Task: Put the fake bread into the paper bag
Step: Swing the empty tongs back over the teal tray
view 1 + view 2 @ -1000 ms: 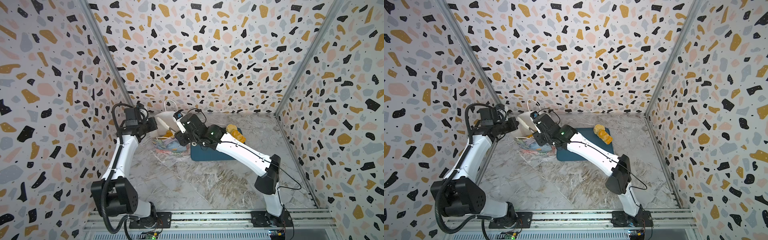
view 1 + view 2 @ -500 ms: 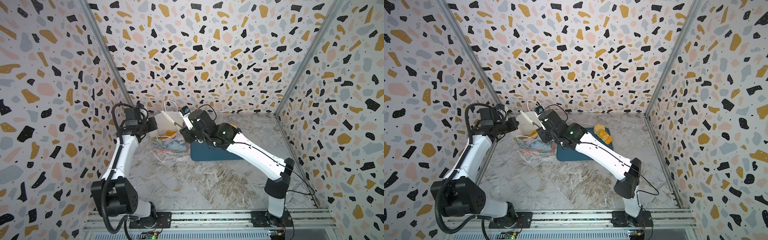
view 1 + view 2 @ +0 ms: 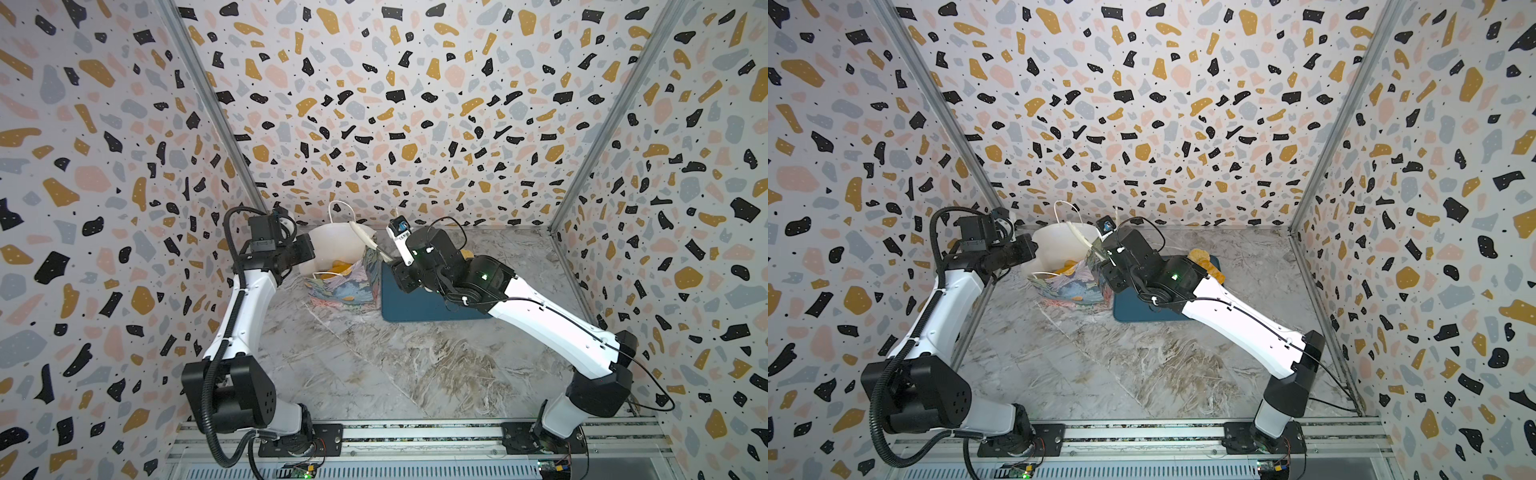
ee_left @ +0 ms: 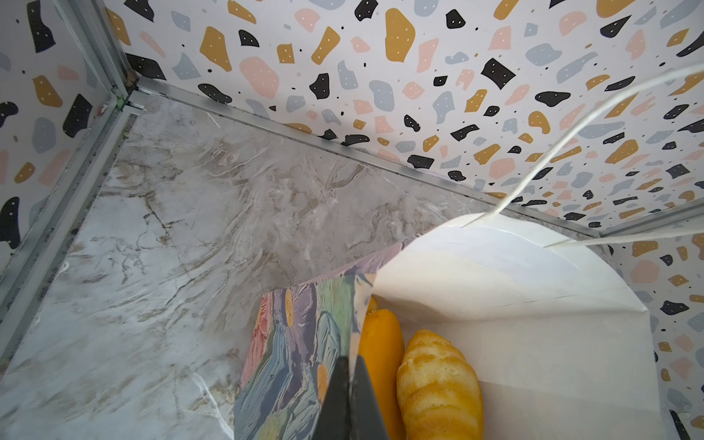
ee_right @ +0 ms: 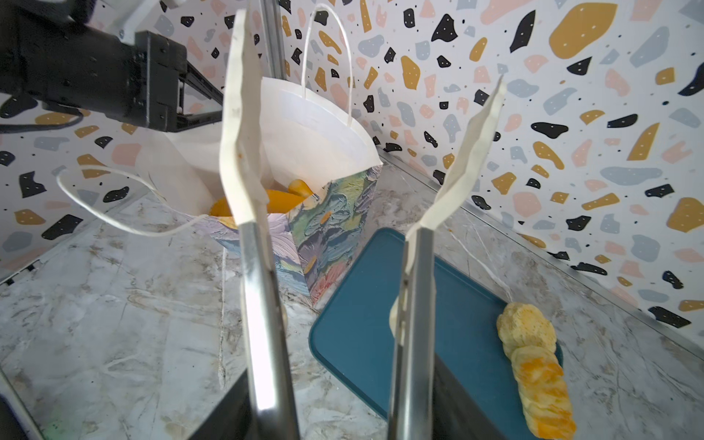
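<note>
The paper bag (image 3: pixel 340 289) (image 3: pixel 1067 286) stands upright with its floral outside and white inside, next to the tray. My left gripper (image 4: pixel 348 396) (image 3: pixel 309 253) is shut on the bag's side wall at the rim. Inside lie fake bread pieces: a smooth orange one (image 4: pixel 381 354) and a striped roll (image 4: pixel 438 384). They also show as orange in the bag's mouth (image 5: pixel 282 198). My right gripper (image 5: pixel 368 53) (image 3: pixel 368 243) is open and empty, its long taped fingers beside the bag's mouth. Two more breads (image 5: pixel 533 358) (image 3: pixel 1204 259) lie on the tray's far end.
The flat dark-blue tray (image 3: pixel 415 307) (image 5: pixel 362 335) lies right of the bag, partly under my right arm. White cord handles (image 5: pixel 114 213) hang off the bag. The patterned back wall (image 3: pixel 374 124) stands close behind the bag and tray.
My right gripper has lifted and drawn back to the right, out of the bag's mouth, with its jaws a little wider. The left gripper has kept its hold on the bag.
</note>
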Controlling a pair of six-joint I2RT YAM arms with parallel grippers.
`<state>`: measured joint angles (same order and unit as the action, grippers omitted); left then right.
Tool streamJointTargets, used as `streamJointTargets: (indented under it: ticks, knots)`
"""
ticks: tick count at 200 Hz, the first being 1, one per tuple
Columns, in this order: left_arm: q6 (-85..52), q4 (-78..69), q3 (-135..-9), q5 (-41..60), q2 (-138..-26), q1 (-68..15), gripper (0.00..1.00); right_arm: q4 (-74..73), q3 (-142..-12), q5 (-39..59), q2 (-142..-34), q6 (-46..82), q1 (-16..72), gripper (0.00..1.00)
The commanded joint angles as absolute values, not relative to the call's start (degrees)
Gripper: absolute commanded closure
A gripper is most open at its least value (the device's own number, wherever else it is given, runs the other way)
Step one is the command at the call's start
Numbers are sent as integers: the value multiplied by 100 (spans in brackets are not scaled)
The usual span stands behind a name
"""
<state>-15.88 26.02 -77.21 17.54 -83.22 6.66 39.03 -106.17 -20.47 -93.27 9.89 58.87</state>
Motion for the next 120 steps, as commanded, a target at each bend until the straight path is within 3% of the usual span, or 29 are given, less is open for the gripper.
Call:
streamJointTargets:
  ticks: [1,120]
  knots:
    - [-1608,2470,-7666,1829,-8165,642,100,3718,-10385,-2315,-8780,955,5805,41]
    - [-1610,2473,-7655,1837,-8161,642,100,3278,-7951,-1975,-7198,1141,4683,41]
